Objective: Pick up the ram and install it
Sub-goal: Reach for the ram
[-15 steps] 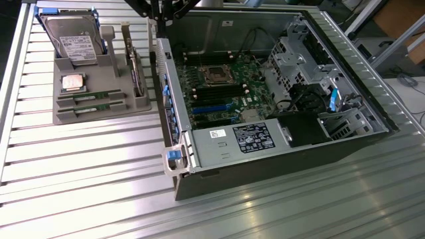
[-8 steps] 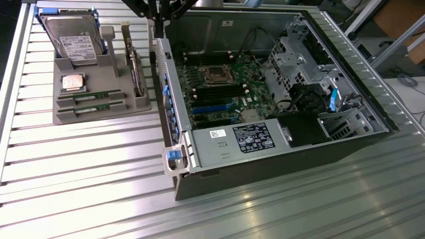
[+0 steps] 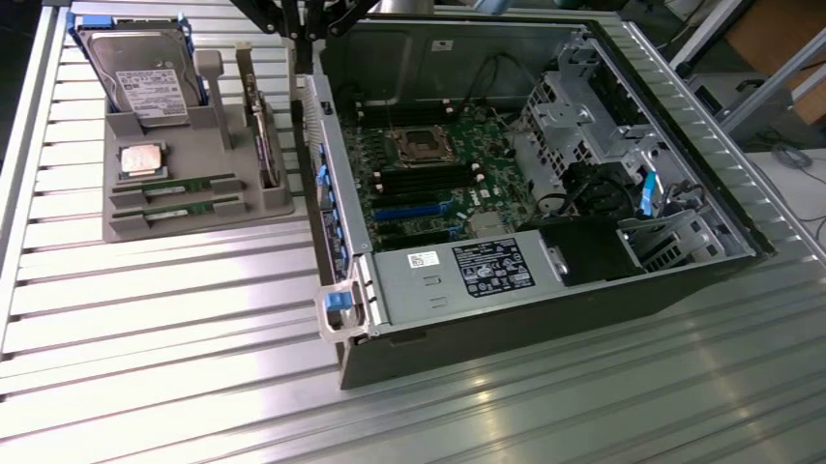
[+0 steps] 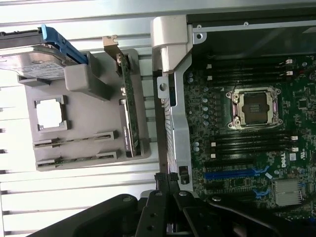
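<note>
Two green ram sticks lie in slots at the front of the grey tray [image 3: 130,227]: one ram [image 3: 172,184] sits behind the other [image 3: 181,206]. In the wrist view the same ram sticks [image 4: 74,143] [image 4: 74,159] show edge-on in the tray [image 4: 94,113]. My gripper [image 3: 305,33] hangs high over the gap between the tray and the open computer case [image 3: 348,290]. Its fingers [image 4: 164,178] are shut together with nothing between them. The black memory slots [image 3: 420,181] [image 4: 249,145] on the motherboard stand bare beside the CPU socket [image 4: 253,107].
The tray also carries a hard drive [image 3: 149,77], a square silver CPU [image 3: 142,159] and an upright card with a metal bracket [image 3: 262,135]. The case's metal side wall [image 4: 173,128] rises between the tray and the motherboard. A power supply [image 3: 458,271] fills the case's front.
</note>
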